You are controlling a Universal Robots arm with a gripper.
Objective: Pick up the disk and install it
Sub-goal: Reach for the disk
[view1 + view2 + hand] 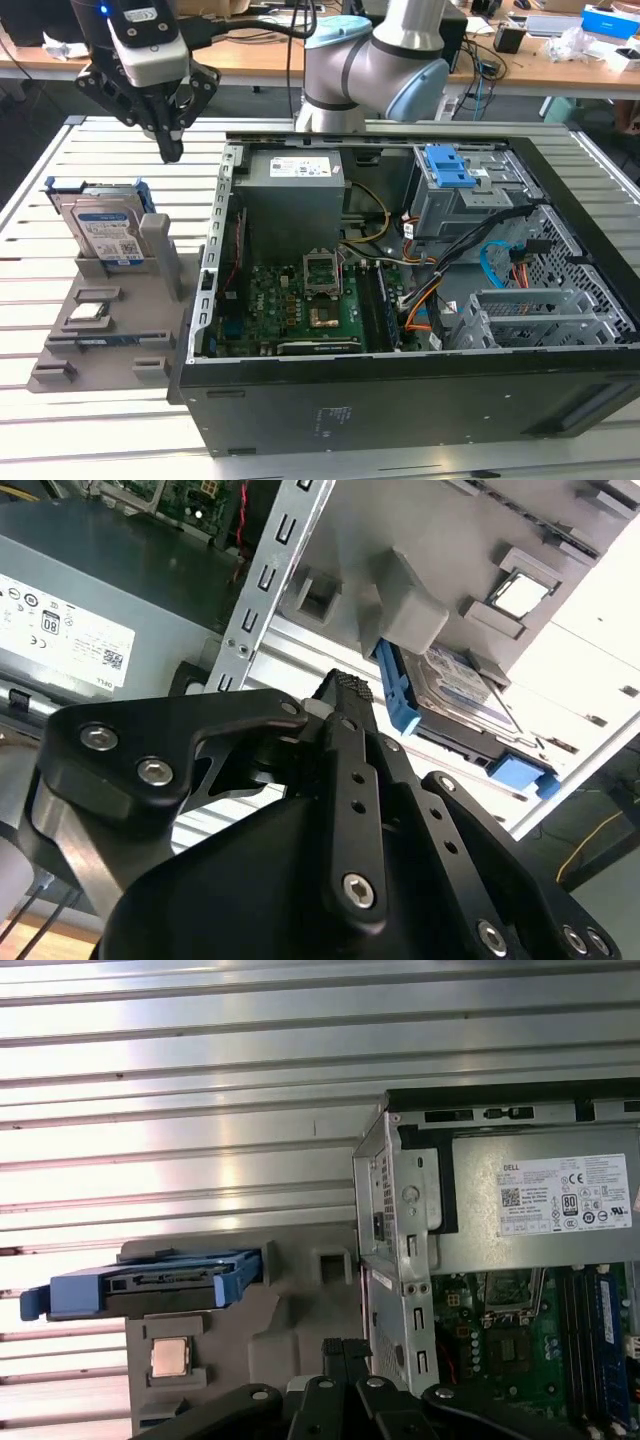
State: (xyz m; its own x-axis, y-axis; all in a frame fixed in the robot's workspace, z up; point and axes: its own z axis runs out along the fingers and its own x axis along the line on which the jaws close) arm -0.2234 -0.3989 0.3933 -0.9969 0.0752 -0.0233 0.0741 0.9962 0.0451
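A slatted metal desk [60, 440] is carrying an open computer case [400, 410], which is lying on its side with its insides showing. On the exterior view's left of the case, a grey holder [140, 310] is propping the disk [105, 232] on edge in its blue frame. The end effector [172, 152] is hovering above the holder, apart from the disk, fingers pressed together and gripping nothing. Pickup and installation are both looking undone.

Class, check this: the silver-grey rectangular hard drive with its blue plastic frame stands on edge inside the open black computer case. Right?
No: the exterior view shows the silver-grey hard drive standing on edge in the grey plastic holder outside the open black computer case.
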